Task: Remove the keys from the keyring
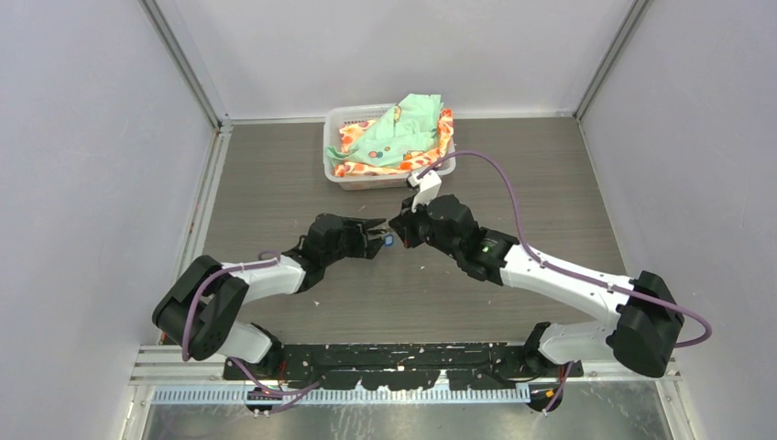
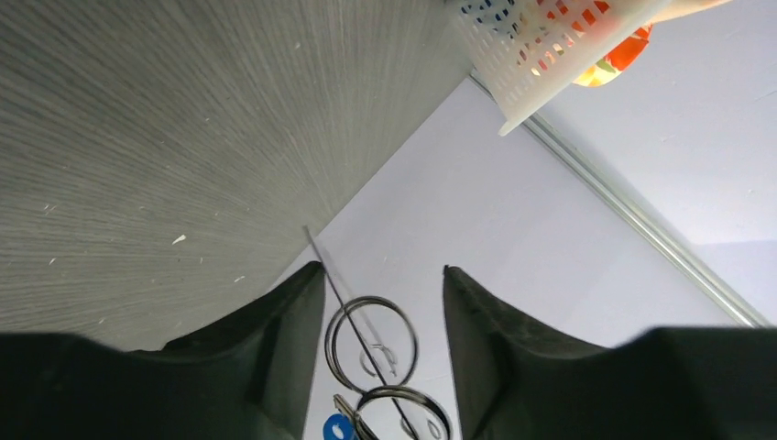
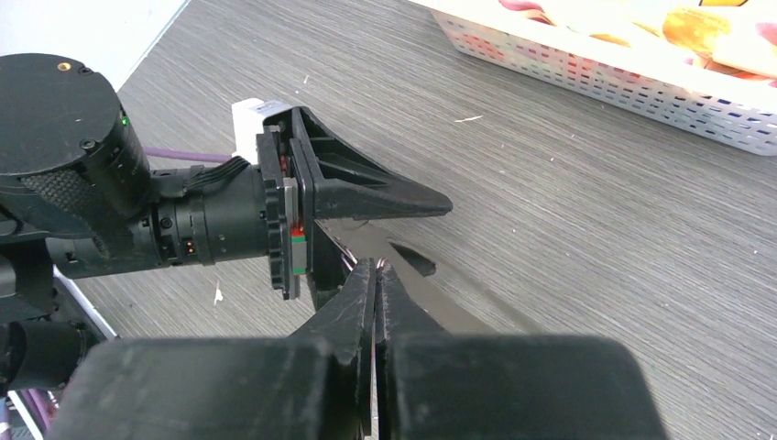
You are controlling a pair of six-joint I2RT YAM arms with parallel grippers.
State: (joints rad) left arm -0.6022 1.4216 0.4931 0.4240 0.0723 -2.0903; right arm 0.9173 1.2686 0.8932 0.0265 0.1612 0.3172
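Mid-table, my two grippers meet tip to tip. In the right wrist view my right gripper (image 3: 376,268) is shut on the edge of the keyring (image 3: 458,310), a thin shiny grey plate held off the table. My left gripper (image 2: 381,270) is open. Between its fingers (image 2: 284,348) hang two silver loops (image 2: 371,344), touching neither finger. The plate shows edge-on as a thin line (image 2: 337,280) close to the left finger. The keys' blue tag (image 2: 337,428) and a silver piece hang at the bottom edge. From above, the blue tag (image 1: 391,242) sits between the left gripper (image 1: 376,235) and the right gripper (image 1: 397,225).
A white perforated basket (image 1: 332,147) of coloured cloths stands behind the grippers at the back of the table; its wall also shows in both wrist views, basket (image 2: 513,64) and basket (image 3: 641,82). Grey walls close in the table on the left, right and back.
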